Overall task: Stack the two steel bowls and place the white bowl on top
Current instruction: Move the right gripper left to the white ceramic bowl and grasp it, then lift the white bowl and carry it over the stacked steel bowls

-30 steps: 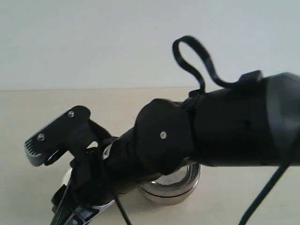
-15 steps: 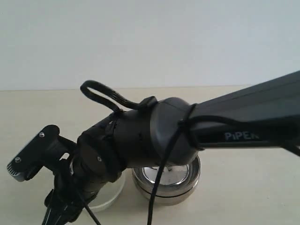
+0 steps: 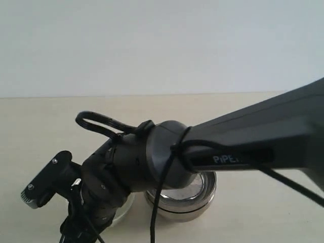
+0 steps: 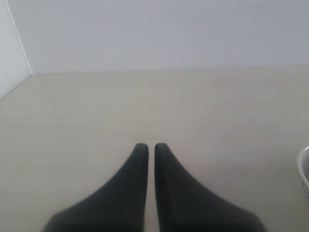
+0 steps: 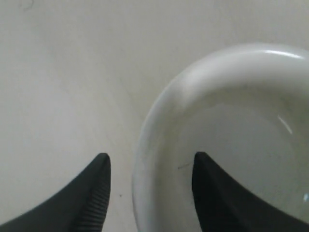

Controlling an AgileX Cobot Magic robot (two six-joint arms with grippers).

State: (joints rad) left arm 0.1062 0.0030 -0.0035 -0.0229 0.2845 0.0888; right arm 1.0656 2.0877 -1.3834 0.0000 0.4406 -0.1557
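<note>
The white bowl (image 5: pixel 227 125) takes up the right part of the right wrist view, glossy and empty. My right gripper (image 5: pixel 150 162) is open and straddles its rim, one finger outside on the table side and one inside the bowl. In the exterior view only a sliver of the white bowl (image 3: pixel 125 208) shows under the right arm's wrist, at the front left. Beside it on the right is a shiny steel bowl (image 3: pixel 185 200), half hidden by the arm; I cannot tell whether two are nested there. My left gripper (image 4: pixel 151 147) is shut on nothing above bare table.
The right arm (image 3: pixel 243 147) reaches across from the right and covers much of the exterior view. A pale bowl edge with small dark marks (image 4: pixel 305 179) shows at the border of the left wrist view. The beige table (image 3: pixel 40 126) meets a plain pale wall behind.
The right arm has stretched leftward across the steel bowl and its gripper has come down over the white bowl's rim. The bowls have not moved.
</note>
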